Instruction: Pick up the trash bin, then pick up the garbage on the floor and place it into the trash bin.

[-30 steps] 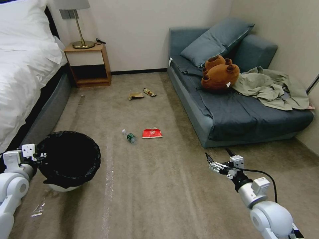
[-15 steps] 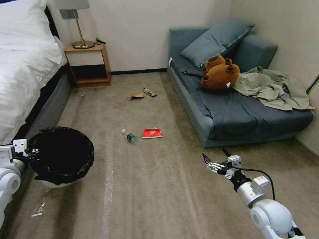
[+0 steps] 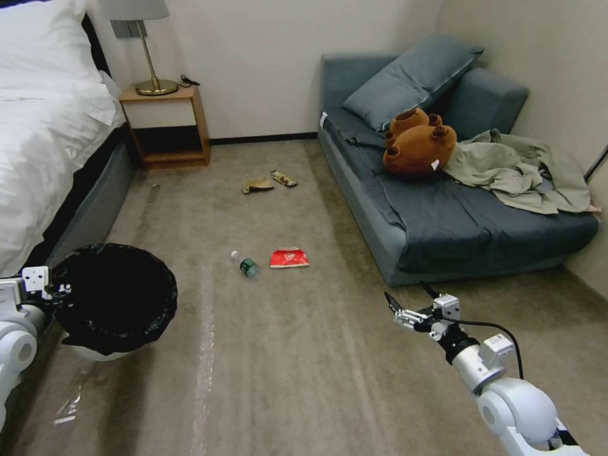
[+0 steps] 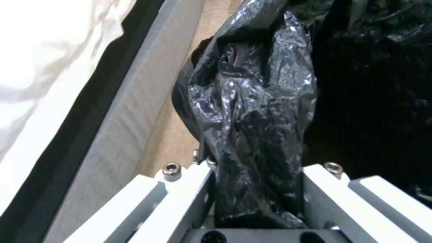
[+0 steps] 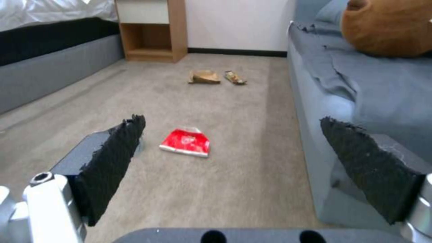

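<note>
Left gripper (image 3: 60,292) clamped on trash bin (image 3: 114,304) rim, near left. Right gripper (image 3: 405,310) jaws apart, nearer to red packet (image 3: 289,258) lying far-left ahead; bottle (image 3: 244,265) beside.

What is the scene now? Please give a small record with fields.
left gripper: shut on the trash bin rim, beside the bed
right gripper: fingers open, hanging above the carpet
bottle: lying beside the red packet
paper scrap, candy wrapper: farther off, near the nightstand
</note>
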